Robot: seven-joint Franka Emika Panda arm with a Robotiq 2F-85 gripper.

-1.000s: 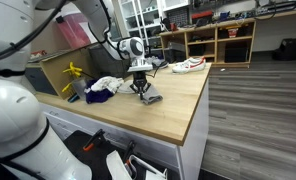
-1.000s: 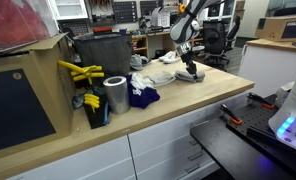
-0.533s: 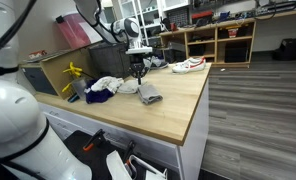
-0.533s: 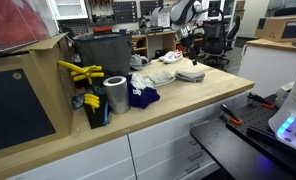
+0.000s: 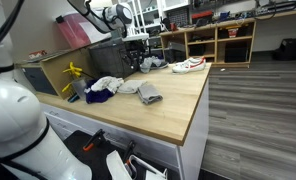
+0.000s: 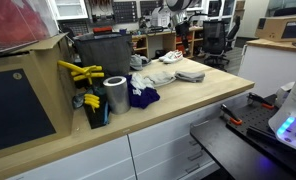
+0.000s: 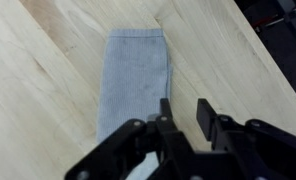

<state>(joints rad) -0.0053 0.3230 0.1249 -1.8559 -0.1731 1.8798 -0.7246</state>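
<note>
Beneath pincer, grey cloth (lengthwise toward it)

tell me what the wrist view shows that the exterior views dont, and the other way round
Only the wrist view: the ribbed knit of the grey cloth close up, with the fingers parted above it and nothing between them.
Only the exterior views: the white shoe, the heap of clothes, the yellow tools and the metal can.
Both: the grey cloth lying flat on the wooden table.
</note>
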